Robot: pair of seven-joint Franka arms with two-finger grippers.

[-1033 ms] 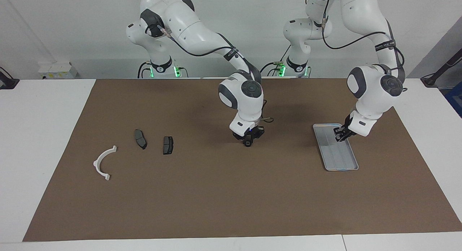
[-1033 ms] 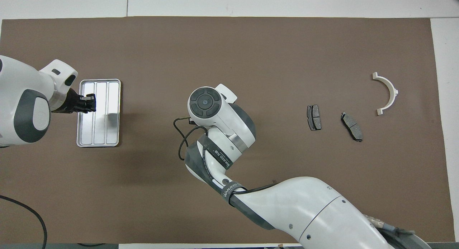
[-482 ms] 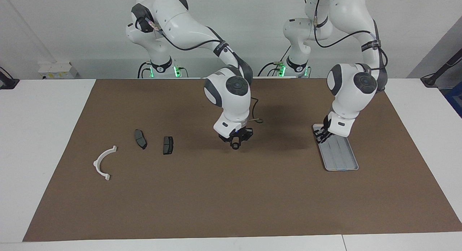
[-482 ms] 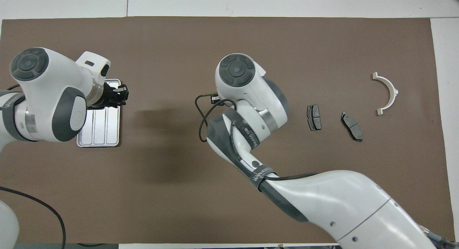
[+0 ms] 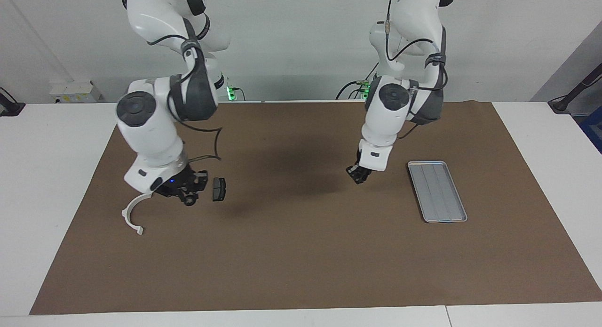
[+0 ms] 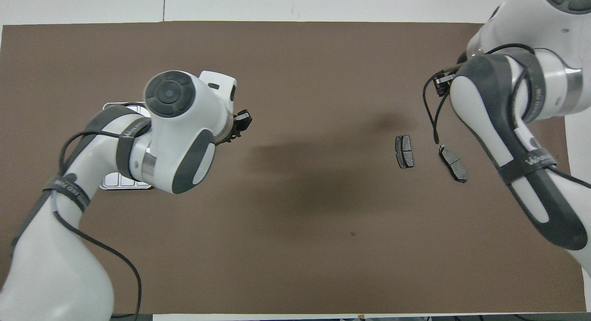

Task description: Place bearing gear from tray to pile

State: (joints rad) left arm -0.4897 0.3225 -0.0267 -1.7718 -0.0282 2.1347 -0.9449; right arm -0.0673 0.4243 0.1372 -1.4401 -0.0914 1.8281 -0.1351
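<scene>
Two hands up | right hand (image 5: 188, 198) narrow, pinching small dark round bearing gear (image 5: 190, 203) over pile, between white semicircular plastic bracket (image 5: 133, 213) and dark grey brake-pad-shaped piece (image 5: 218, 189) | left hand (image 5: 358, 175) shut, waiting beside flat silver-grey ridged metal tray (image 5: 437, 191) | lower into gap, release low, don't nudge pieces

tray (image 6: 111, 109): overhead, mostly under the left arm
white bracket (image 5: 134, 213): overhead, hidden by the right arm
right hand (image 5: 188, 197): what it grips, too small to tell
</scene>
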